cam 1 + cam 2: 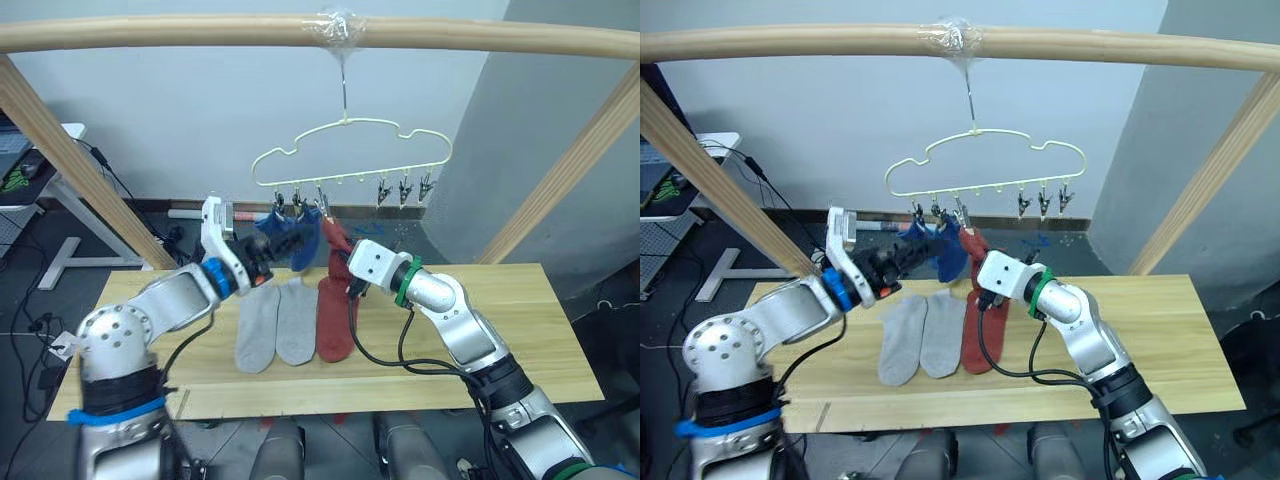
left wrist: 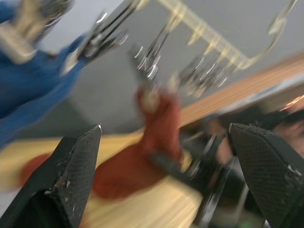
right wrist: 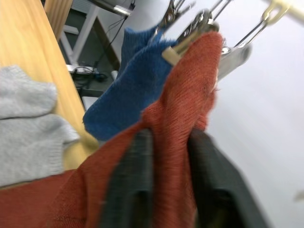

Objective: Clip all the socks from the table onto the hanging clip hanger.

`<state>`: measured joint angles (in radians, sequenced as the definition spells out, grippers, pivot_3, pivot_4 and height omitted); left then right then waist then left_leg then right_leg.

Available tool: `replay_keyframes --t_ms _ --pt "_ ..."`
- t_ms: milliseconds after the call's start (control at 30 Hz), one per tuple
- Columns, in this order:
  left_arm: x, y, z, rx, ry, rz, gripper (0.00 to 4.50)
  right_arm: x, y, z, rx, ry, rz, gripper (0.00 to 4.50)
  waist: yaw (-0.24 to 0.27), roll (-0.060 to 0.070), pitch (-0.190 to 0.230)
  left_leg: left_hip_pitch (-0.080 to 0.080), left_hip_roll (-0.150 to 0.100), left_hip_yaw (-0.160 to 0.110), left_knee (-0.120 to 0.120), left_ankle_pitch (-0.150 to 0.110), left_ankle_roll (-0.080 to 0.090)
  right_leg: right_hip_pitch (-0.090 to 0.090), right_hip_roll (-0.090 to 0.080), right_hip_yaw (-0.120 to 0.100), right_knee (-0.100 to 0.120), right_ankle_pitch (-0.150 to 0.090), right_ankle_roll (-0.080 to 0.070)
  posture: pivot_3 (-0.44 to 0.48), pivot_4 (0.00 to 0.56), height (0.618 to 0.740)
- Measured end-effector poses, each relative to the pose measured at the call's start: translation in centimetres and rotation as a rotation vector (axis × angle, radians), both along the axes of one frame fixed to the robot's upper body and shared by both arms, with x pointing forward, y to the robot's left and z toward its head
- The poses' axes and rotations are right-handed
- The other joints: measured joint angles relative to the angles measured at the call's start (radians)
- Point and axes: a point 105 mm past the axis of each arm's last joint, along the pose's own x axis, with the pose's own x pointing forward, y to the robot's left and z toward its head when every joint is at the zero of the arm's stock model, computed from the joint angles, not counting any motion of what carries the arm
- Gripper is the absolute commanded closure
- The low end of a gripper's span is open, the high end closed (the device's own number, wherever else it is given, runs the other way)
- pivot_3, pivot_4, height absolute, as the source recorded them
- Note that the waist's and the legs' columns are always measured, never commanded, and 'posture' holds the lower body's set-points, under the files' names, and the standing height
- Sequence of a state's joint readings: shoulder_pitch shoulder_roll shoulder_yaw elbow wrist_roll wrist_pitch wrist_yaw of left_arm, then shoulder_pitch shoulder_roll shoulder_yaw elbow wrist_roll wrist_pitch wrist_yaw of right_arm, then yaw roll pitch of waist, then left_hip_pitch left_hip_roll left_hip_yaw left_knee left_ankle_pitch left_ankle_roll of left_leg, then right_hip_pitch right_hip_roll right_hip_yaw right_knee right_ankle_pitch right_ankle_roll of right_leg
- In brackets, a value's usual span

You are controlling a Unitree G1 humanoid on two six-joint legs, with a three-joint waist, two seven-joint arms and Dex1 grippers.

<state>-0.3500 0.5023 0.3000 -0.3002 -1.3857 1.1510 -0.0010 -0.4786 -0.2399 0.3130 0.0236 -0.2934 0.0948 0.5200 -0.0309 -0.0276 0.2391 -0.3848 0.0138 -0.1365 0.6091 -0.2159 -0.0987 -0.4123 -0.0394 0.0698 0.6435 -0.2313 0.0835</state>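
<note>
Left claw [image 2: 164, 180] is open at nine o'clock of the hanger [image 1: 350, 150], beside two clipped blue socks [image 1: 292, 238]. Two grey socks [image 1: 277, 320] and one red sock [image 1: 335, 322] lie on the worktop [image 1: 520, 330]. Right claw [image 3: 168, 185] grips a red sock [image 3: 183, 95] at a clip [image 3: 197, 26]. Clipping appears done; next, release gently.
</note>
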Motion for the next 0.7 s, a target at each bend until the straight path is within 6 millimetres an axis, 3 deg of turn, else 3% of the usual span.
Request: replay_keyframes --t_ms 67,200,233,367,433,533,567,633,700 --pt "-1.2 0.3 -1.2 0.160 -0.047 -0.032 0.00 0.0 -0.5 -0.7 0.041 0.061 -0.024 1.52 0.005 0.000 0.000 0.000 0.000 0.000 -0.001 0.000 0.000 0.000 0.000 0.000 0.000 -0.001 -0.002 0.089 0.200 0.740" --pt "-1.1 1.0 -1.7 0.282 -0.183 -0.013 0.00 -0.4 -2.2 -3.1 0.138 0.226 -0.115 0.18 0.010 0.000 0.000 -0.002 0.000 0.001 -0.001 0.000 0.000 -0.003 0.000 0.000 0.000 -0.001 -0.002 0.099 0.204 0.740" --pt "-1.2 1.0 -1.7 0.306 -0.226 -0.023 0.00 -0.5 -2.7 -3.5 0.196 0.278 -0.157 0.09 0.009 0.000 0.000 -0.004 0.000 0.001 -0.001 0.000 0.000 -0.005 0.000 0.000 0.000 -0.001 -0.003 0.099 0.204 0.740" --pt "-1.5 0.3 -1.5 0.359 -0.352 -0.073 0.00 -0.3 -3.4 -2.3 0.341 0.317 -0.258 0.09 0.005 0.001 0.000 -0.011 0.001 0.001 -0.001 0.000 0.000 -0.012 0.000 0.000 0.002 -0.001 -0.002 0.093 0.207 0.740" --pt "-1.3 0.3 -1.2 0.387 -0.415 -0.067 0.00 0.1 -3.6 -0.7 0.459 0.306 -0.312 0.09 0.004 0.001 0.000 -0.011 0.001 0.000 -0.001 0.000 0.000 -0.012 0.000 0.000 0.002 -0.001 -0.002 0.093 0.207 0.740" --pt "-1.1 0.0 -0.1 0.425 -0.543 -0.073 0.00 0.8 -3.8 2.9 0.654 0.259 -0.383 0.64 0.003 0.002 0.001 -0.013 0.001 0.000 -0.001 0.000 0.000 -0.014 0.000 0.000 0.001 -0.001 -0.002 0.085 0.207 0.740" --pt "-1.1 -0.2 0.1 0.430 -0.571 -0.081 0.00 0.9 -3.7 4.0 0.676 0.231 -0.385 0.96 0.003 0.002 0.001 -0.013 0.001 0.000 -0.001 0.000 0.000 -0.014 0.000 0.000 0.001 -0.001 -0.002 0.085 0.207 0.740" --pt "-1.0 -0.4 0.5 0.442 -0.628 -0.096 0.00 1.2 -3.7 5.5 0.682 0.180 -0.395 0.96 0.003 0.002 0.001 -0.014 0.001 0.000 -0.001 0.000 0.000 -0.014 0.000 -0.001 0.000 -0.001 -0.002 0.082 0.206 0.740" --pt "-0.8 -0.2 0.6 0.456 -0.644 -0.099 0.00 1.4 -3.8 5.7 0.678 0.167 -0.410 0.96 0.005 0.002 0.001 -0.014 0.001 0.000 -0.001 0.000 0.000 -0.014 0.000 -0.001 0.000 -0.001 -0.002 0.082 0.204 0.740"
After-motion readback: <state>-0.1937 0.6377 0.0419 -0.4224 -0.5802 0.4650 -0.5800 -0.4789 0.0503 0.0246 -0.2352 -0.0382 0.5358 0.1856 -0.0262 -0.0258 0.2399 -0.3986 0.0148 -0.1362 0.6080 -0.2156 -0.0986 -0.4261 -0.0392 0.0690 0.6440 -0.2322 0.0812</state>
